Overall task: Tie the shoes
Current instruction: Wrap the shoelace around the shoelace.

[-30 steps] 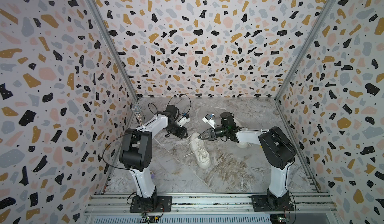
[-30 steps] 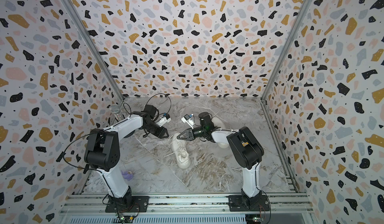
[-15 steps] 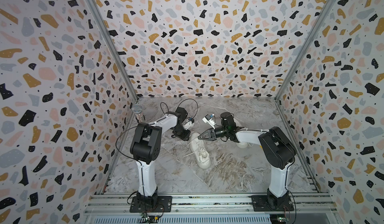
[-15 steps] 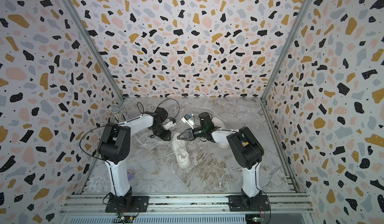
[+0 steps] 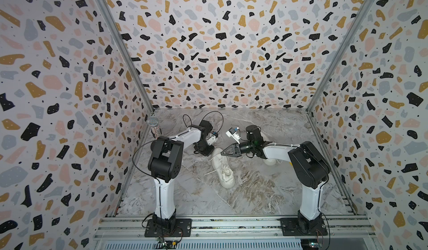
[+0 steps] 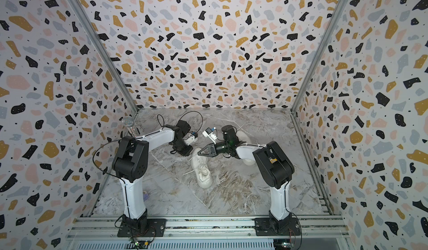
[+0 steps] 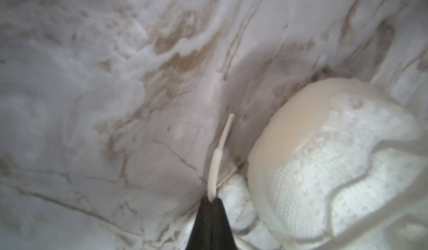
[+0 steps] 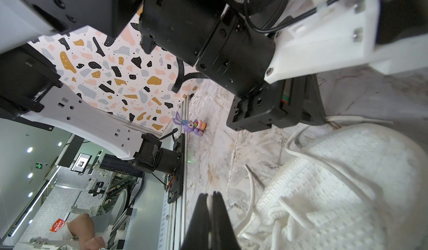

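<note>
One cream knit shoe (image 5: 224,171) lies mid-floor in both top views, its laces loose. The other shoe (image 6: 242,134) sits behind my right arm, mostly hidden. My left gripper (image 7: 212,199) is down at the floor beside the middle shoe's (image 7: 335,167) end and shut on a white lace (image 7: 216,163), whose tip sticks out past the fingers. My right gripper (image 8: 210,194) hovers over the same shoe (image 8: 347,179), shut. A pale sliver shows between its fingers; whether that is lace is unclear. A loose lace (image 8: 252,186) runs beside it.
A glittery microphone (image 5: 153,126) stands at the left wall. A small purple toy (image 6: 145,194) lies near the left arm's base. Patterned walls close in three sides, and a metal rail (image 5: 231,223) runs along the front.
My left arm swung right toward the middle shoe, lowered, and its gripper went from open to shut on the lace. The right arm has stayed put.
</note>
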Available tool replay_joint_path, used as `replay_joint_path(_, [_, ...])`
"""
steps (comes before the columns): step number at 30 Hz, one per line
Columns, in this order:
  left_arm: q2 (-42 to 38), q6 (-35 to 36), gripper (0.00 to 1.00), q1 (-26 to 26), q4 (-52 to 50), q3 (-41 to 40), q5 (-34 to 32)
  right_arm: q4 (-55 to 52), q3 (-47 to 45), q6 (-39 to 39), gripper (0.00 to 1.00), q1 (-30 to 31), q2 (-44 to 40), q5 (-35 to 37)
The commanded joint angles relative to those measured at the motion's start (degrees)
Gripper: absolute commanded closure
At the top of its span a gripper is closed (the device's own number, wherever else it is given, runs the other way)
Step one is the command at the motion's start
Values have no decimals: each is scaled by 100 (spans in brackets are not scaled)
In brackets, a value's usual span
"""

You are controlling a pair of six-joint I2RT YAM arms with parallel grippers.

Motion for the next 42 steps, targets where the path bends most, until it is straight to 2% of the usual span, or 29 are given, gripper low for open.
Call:
replay_joint_path(1, [-513, 30, 100, 173, -19, -194, 637, -327, 8, -199, 100, -41, -362, 247])
replay_joint_path(4, [-1130, 306, 100, 418, -53, -481, 1364, -787, 66, -402, 100, -41, -464, 591])
replay_joint_path(10, [-2142, 1286, 100, 572, -686, -1180, 1983, -1520, 323, -602, 100, -50, -529, 1055])
replay_joint_path(19, [-3304, 2405, 100, 540, -1247, -1653, 3238, -1891, 579, -655, 100, -50, -347, 1093])
replay_joint_path(28, [-3290, 2985, 100, -740, -1279, -1455, 3016, -2304, 892, -859, 100, -50, -147, 880])
replay_joint_path(36, [-2781, 2660, 100, -1667, -619, -1088, 2481, -2411, 1047, -938, 100, -50, 16, 629])
replay_joint_path(42, [-2431, 2302, 100, -2025, 73, -1025, 1960, -2444, 1088, -963, 100, -50, 51, 595])
